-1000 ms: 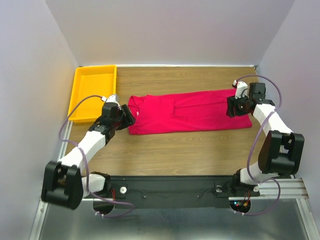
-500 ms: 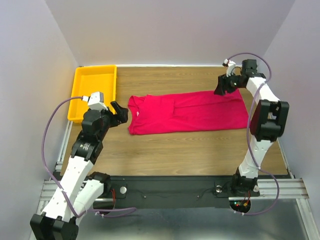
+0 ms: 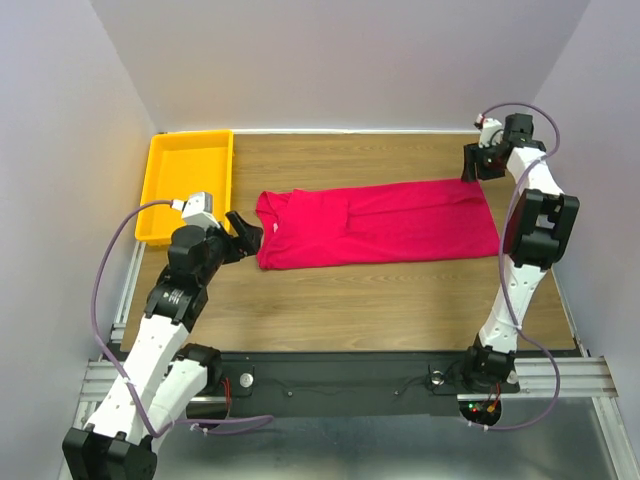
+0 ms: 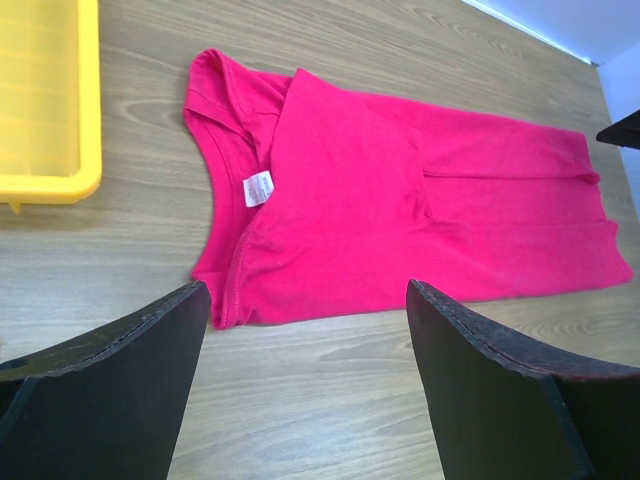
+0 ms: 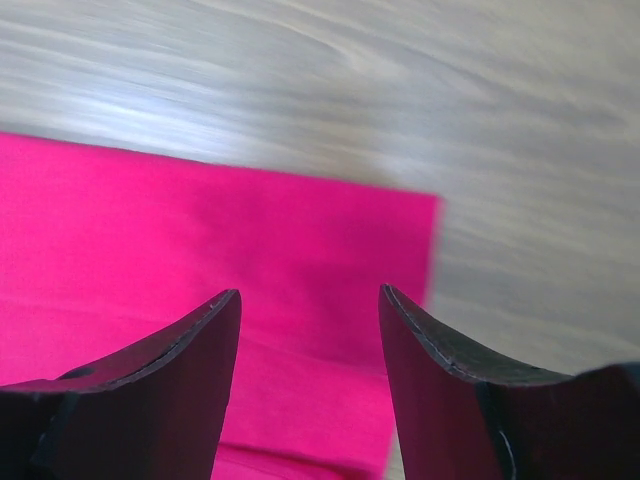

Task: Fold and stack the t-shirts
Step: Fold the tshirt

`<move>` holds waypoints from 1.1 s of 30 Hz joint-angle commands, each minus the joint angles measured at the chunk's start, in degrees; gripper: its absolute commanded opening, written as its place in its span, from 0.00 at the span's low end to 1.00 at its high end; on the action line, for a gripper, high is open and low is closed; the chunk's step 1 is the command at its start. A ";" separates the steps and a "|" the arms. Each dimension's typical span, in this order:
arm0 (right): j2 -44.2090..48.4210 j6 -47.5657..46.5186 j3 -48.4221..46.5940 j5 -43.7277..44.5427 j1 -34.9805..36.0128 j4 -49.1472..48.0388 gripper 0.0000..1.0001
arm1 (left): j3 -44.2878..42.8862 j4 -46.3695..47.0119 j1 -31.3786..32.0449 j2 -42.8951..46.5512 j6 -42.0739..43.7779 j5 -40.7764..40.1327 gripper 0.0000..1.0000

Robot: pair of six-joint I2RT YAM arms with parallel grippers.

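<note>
The crimson-red t-shirt [image 3: 375,223] lies on the wooden table as a long folded strip, collar end at the left, hem end at the right. In the left wrist view the t-shirt [image 4: 400,210] shows its white neck label. My left gripper [image 3: 243,233] is open and empty, raised just left of the collar end [image 4: 305,300]. My right gripper [image 3: 470,165] is open and empty above the shirt's far right corner; the right wrist view shows the t-shirt [image 5: 200,230] corner ahead of my fingers [image 5: 309,297].
A yellow plastic tray [image 3: 162,190] stands at the back left, also in the left wrist view [image 4: 85,120]. Grey walls close in the table on three sides. Bare wood [image 3: 360,300] lies in front of the shirt.
The left gripper has opened wider and lifted away. The left arm drew back and rose; the right arm swung to the far right corner. The shirt lies still.
</note>
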State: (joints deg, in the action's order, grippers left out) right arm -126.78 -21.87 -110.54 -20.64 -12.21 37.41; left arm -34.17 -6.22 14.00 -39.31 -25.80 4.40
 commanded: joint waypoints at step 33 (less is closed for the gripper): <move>-4.98 5.79 5.39 4.11 -9.14 -1.01 0.01 | 3.14 5.16 -0.38 0.02 -3.46 4.82 0.89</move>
State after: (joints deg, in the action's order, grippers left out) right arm -135.02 -14.61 -111.48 -20.56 -18.90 35.48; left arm -31.38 -4.51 13.76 -40.34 -28.58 7.70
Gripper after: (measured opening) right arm 0.040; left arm 0.890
